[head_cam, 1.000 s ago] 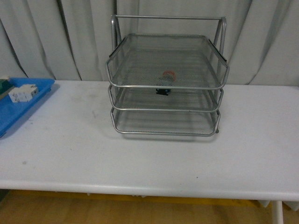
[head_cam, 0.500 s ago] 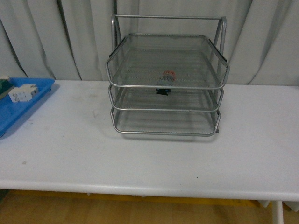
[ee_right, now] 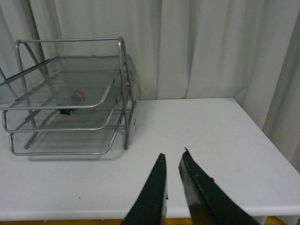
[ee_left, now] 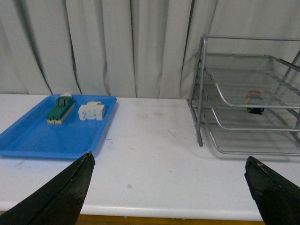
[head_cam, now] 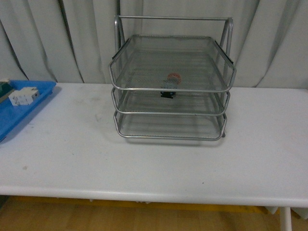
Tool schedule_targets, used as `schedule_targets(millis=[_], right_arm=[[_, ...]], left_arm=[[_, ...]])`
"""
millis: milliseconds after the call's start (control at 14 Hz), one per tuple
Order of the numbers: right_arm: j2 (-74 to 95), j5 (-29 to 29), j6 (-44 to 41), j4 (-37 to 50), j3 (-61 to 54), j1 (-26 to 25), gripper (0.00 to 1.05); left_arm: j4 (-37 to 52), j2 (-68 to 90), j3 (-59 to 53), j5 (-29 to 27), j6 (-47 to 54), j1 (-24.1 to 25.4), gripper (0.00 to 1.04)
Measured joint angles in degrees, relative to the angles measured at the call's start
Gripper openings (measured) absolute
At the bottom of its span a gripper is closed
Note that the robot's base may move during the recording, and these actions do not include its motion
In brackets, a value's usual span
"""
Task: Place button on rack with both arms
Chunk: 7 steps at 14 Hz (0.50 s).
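Button [head_cam: 172, 82] lying on middle tier of rack [head_cam: 172, 113], L gripper [ee_left: 171, 185] jaws spread wide, nothing held, R gripper [ee_right: 171, 161] jaws opening, empty, both above table [head_cam: 154, 163].

A blue tray [ee_left: 33, 136] at the left end of the white table [head_cam: 159, 168] holds a green-and-beige block [ee_left: 60, 109] beside a white block [ee_left: 92, 111], with grey curtains [head_cam: 38, 38] behind.
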Motion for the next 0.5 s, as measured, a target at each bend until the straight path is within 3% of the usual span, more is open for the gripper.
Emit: schedule_targets(millis=[286,429,500], right_arm=[[0.0,0.0,0.0,0.0,0.0,0.0,0.65],[0.0,0.0,0.0,0.0,0.0,0.0,0.96],[0.0,0.0,0.0,0.0,0.0,0.0,0.99]], left_arm=[[0.0,0.0,0.0,0.0,0.0,0.0,0.98],[0.0,0.0,0.0,0.0,0.0,0.0,0.98],[0.0,0.0,0.0,0.0,0.0,0.0,0.98]])
